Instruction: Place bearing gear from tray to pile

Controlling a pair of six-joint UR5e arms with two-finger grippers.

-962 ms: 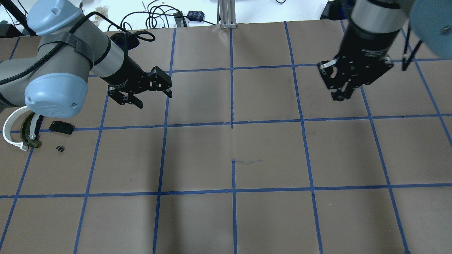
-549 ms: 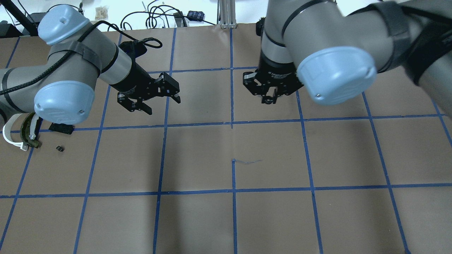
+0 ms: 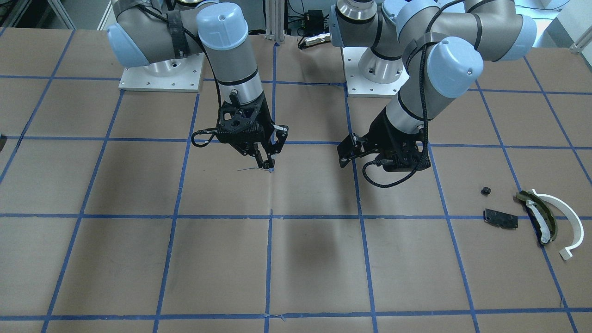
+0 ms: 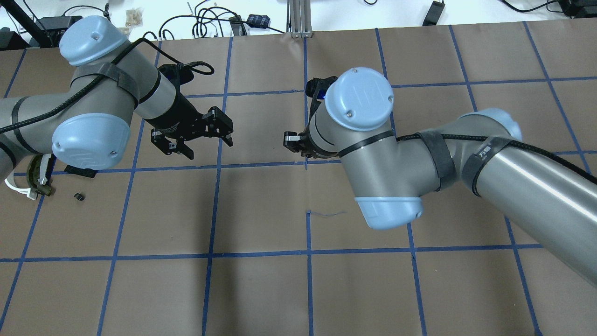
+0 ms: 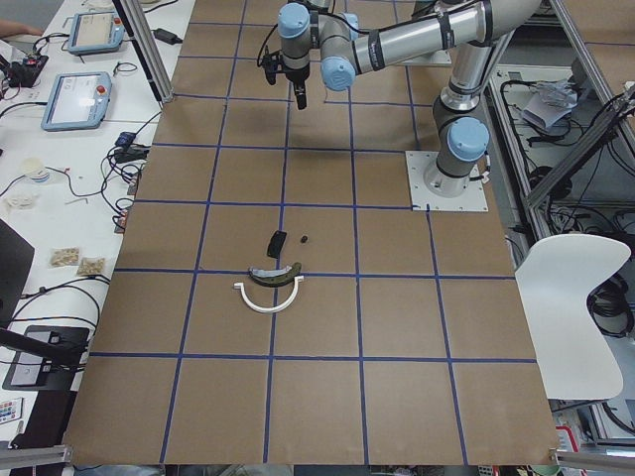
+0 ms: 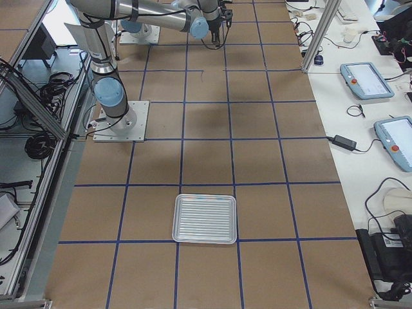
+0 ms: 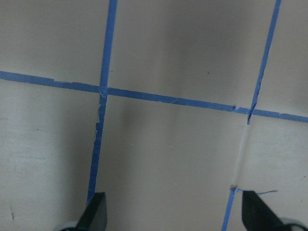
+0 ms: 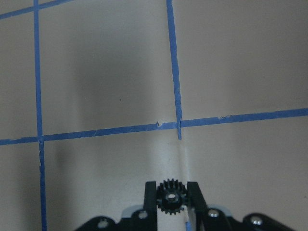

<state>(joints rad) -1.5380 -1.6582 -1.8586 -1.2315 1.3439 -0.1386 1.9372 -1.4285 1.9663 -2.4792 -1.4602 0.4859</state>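
Table (image 4: 261,289): brown paper, blue tape grid.

Right arm (image 4: 419,154): reaches across to the table's middle, gripper pointing down.

Left arm (image 4: 93,102): extends over its own half.

Tray (image 6: 205,219): ribbed metal, at the table end on the robot's right, well apart from both grippers. Nothing in it.

Pile (image 5: 273,278): at the table end on the robot's left. It holds a white half-ring arc (image 3: 576,219), an olive-and-dark curved piece (image 3: 532,206) lying just inside the arc, a flat black plate (image 3: 500,218) beside them, and a small black part (image 3: 485,190) near the plate.

Left gripper (image 4: 211,150): fingers spread wide, nothing between them, above bare paper between the pile and the right gripper.

Right gripper (image 3: 266,163): fingers narrow, pinching the bearing gear (image 8: 169,198).

Bearing gear: small, black, toothed, held above a tape line near the table's centre, far from the tray and the pile.
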